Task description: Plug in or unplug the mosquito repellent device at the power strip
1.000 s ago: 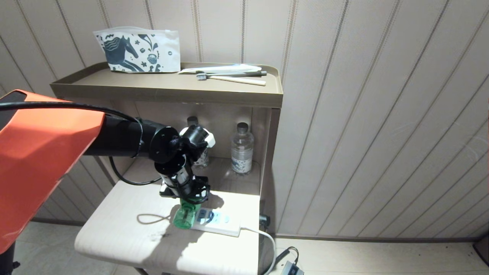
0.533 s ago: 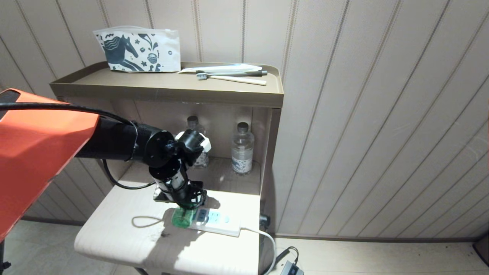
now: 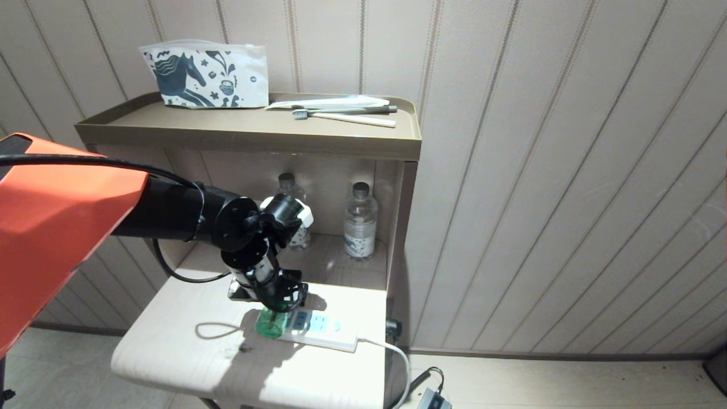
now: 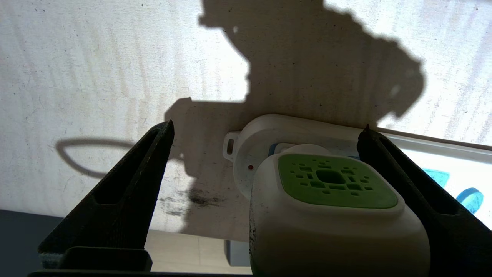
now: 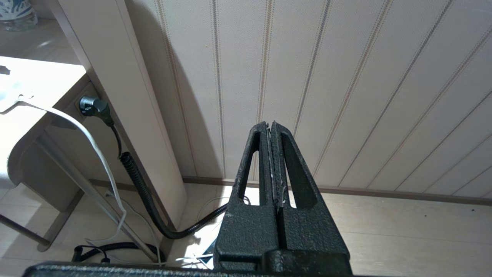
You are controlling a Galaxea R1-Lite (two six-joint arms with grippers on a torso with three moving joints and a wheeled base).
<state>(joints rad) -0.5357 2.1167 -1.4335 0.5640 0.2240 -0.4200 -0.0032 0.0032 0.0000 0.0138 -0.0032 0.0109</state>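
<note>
The left gripper hangs over the near end of the power strip on the pale bench, its fingers spread wide on either side of the mosquito repellent device. The left wrist view shows the device's white head with its green vented cap sitting between the two black fingers, with a clear gap to the finger farther from the strip's sockets; whether the other finger touches the head cannot be told. The device stands on the strip's rounded end, its translucent green bottle showing below the gripper in the head view. Pale blue sockets line the strip's face beyond it, and a white cord leaves the far end and drops off the bench edge toward the floor. A thin loop of cord lies on the bench surface beside the device. Behind the bench, two clear water bottles stand in the open alcove of a brown shelf unit, the left one partly hidden by the arm. On the unit's top tray rest a printed pouch with a horse design and a toothbrush. The right gripper is parked low and off to the side, its fingers pressed together, facing the panelled wall near a black coiled cable.
</note>
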